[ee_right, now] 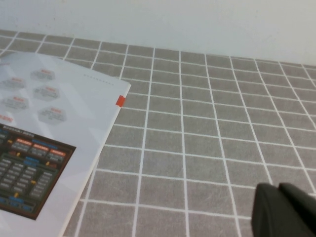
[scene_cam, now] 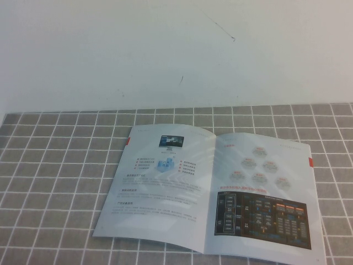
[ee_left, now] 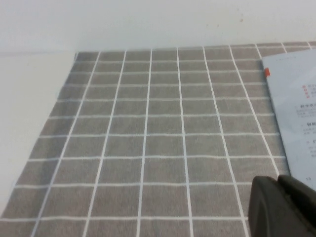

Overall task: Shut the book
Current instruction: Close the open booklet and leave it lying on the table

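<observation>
While the thin glossy white booklet (scene_cam: 212, 187) lay open and flat on the grey cloth with white grid lines (scene_cam: 55, 165) covering the desk, both pages faced up, with text on its left page and a dark diagram on its right. By the wrist views, the left claw (ee_left: 284, 207) sat over the cloth near the booklet's left edge, and the right claw (ee_right: 286, 210) sat beyond its right edge, apart from it. Whether either claw was open or closed could not be told.
</observation>
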Tool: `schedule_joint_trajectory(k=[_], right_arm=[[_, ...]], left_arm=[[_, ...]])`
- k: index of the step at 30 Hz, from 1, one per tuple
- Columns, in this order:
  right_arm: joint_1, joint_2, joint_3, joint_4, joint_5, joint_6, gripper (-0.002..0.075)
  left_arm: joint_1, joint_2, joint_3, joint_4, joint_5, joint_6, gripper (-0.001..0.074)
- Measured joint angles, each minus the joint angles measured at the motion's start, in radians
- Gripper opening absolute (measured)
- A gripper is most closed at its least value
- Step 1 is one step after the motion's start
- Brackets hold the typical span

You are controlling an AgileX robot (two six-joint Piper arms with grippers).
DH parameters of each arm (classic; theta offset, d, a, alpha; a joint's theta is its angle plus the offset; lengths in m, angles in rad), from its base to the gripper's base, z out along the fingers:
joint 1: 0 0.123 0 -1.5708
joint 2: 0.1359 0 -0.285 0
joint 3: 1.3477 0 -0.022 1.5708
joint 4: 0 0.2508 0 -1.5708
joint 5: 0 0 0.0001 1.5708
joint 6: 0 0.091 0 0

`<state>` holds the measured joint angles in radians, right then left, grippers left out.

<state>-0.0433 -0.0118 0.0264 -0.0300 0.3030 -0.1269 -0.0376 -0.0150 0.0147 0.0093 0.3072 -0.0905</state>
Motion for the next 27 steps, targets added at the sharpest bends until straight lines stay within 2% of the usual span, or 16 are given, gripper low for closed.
schedule_joint_trajectory(k=[12, 23, 27], right_arm=[[0.0, 0.0, 0.002, -0.002, -0.344, 0.0, -0.0003], [0.0, 0.0, 0.002, -0.006, -0.753, 0.0, -0.0003], [0.0, 0.0, 0.002, -0.007, -0.811, 0.0, -0.0003]], left_arm=[[0.0, 0.0, 0.007, 0.09, -0.318, 0.006, -0.0004], [0.0, 0.0, 0.007, 0.098, -0.637, 0.006, -0.0004], [0.0, 0.0, 0.007, 0.098, -0.723, 0.006, -0.0004]])
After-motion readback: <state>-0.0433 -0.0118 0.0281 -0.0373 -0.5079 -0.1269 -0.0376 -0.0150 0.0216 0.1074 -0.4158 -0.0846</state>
